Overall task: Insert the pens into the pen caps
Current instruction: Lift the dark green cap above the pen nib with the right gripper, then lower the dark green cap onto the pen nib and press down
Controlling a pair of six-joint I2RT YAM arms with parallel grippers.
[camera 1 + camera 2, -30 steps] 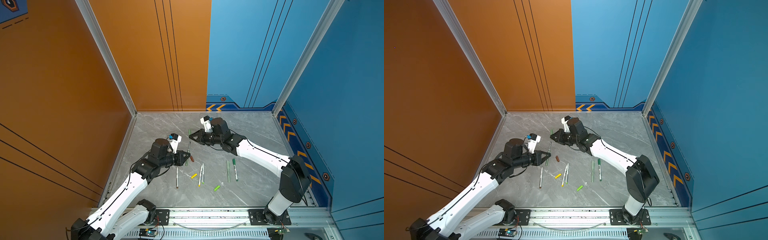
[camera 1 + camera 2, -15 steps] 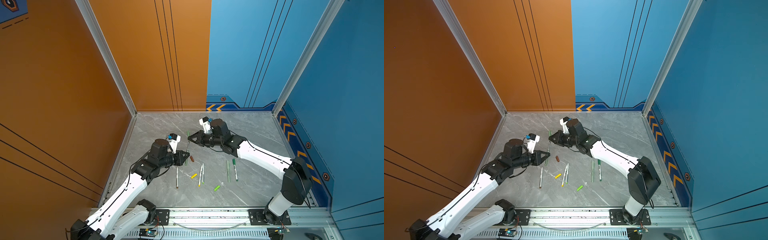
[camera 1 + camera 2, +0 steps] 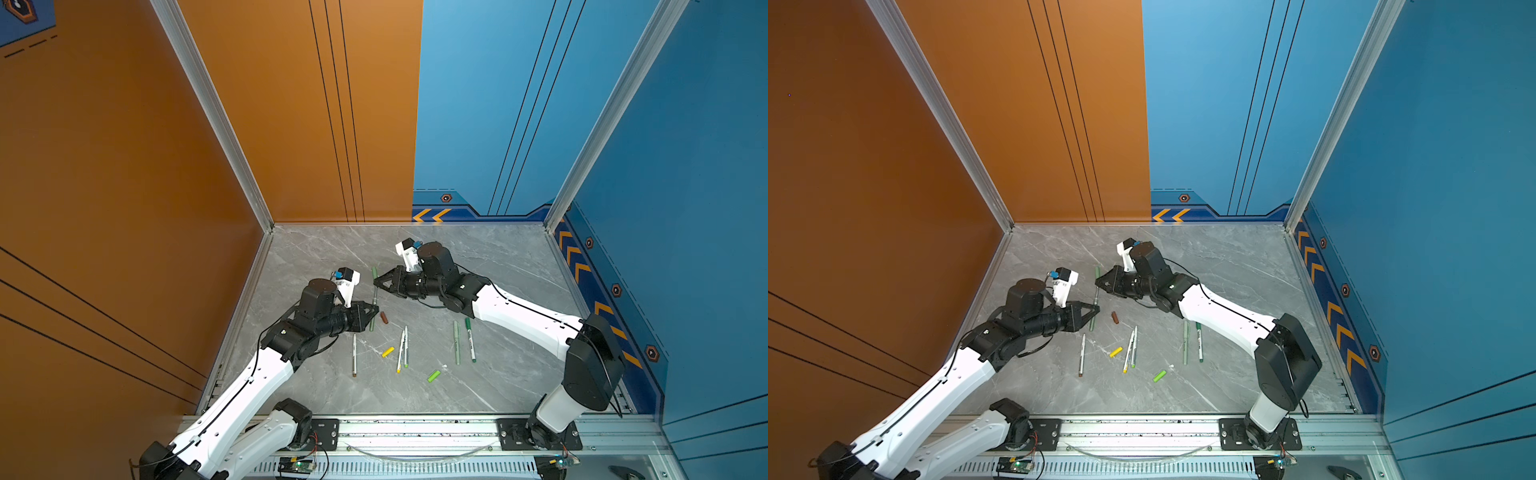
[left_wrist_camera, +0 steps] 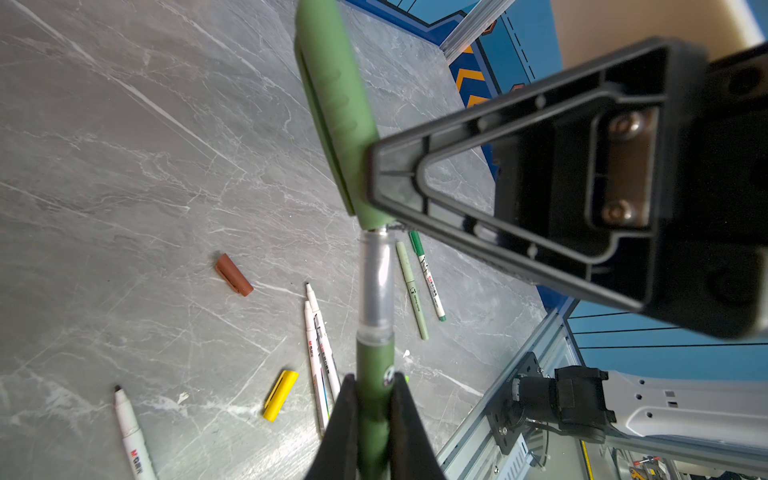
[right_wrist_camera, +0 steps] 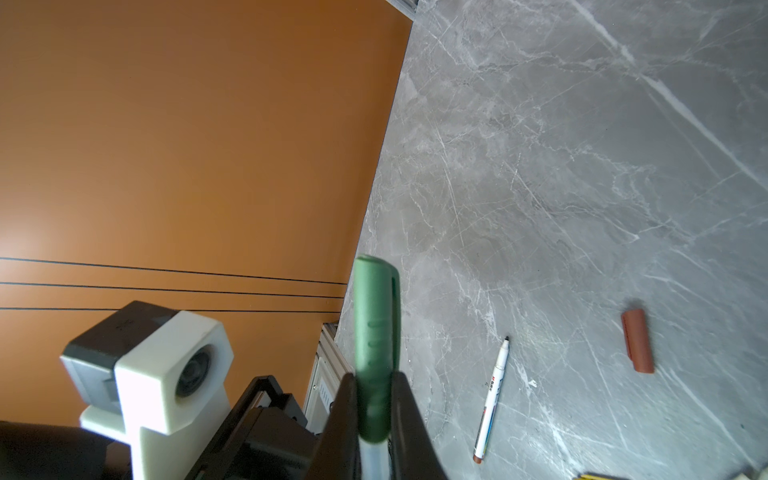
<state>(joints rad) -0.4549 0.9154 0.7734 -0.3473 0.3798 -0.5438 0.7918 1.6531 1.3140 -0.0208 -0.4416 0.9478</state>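
Since a second ago the right hand [image 3: 376,283] has swung leftward, lining its green cap [image 3: 374,273] up with the olive pen [image 3: 372,322]. The left hand [image 3: 376,309] clamps that pen's barrel above the tabletop [image 3: 498,270]. The right hand pinches the green cap, whose mouth meets the pen's tip, clear neck exposed. A brown cap [image 3: 384,318] lies just right.

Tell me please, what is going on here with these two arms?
The left gripper is shut on a dark green pen, the right gripper on its green cap. They meet end to end above the table; a clear section of the pen shows between barrel and cap, so the cap is not pushed home. The brown cap, yellow cap and lime cap lie loose.
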